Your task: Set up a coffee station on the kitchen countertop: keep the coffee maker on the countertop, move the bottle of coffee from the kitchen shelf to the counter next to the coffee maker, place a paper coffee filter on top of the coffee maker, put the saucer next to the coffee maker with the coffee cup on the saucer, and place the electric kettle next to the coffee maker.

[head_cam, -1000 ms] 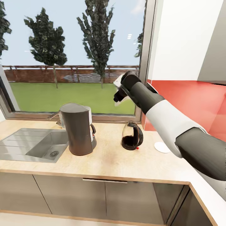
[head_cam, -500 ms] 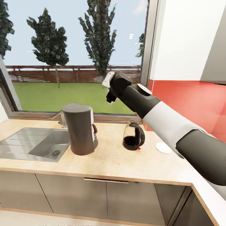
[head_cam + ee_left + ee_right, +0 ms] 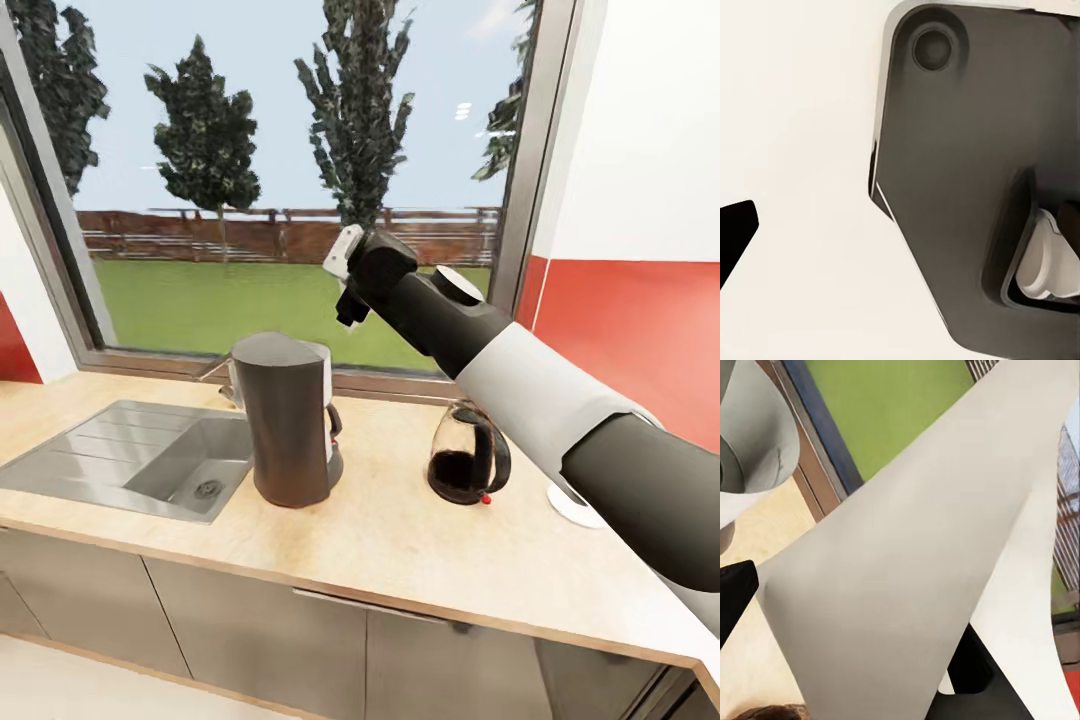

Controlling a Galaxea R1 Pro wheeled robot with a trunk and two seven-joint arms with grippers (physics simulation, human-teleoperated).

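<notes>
The dark grey coffee maker (image 3: 290, 420) stands on the kitchen countertop (image 3: 380, 545) beside the sink. To its right stands the glass electric kettle (image 3: 467, 466), and further right the white saucer (image 3: 570, 505) peeks out from under my right forearm. My right gripper (image 3: 348, 305) hangs in front of the window, above and slightly right of the coffee maker. It is shut on a white paper coffee filter (image 3: 907, 585), which spreads wide across the right wrist view. One black fingertip (image 3: 735, 232) of my left gripper shows against a pale background.
A steel sink (image 3: 140, 455) with a drainboard is set into the counter at the left, with a tap (image 3: 215, 372) behind the coffee maker. A big window runs along the back and a red wall panel (image 3: 640, 340) stands at the right. Bare worktop lies in front of the appliances.
My right gripper has carried the filter left and up, closer to above the coffee maker. The head view has also turned, shifting the counter scene right and down.
</notes>
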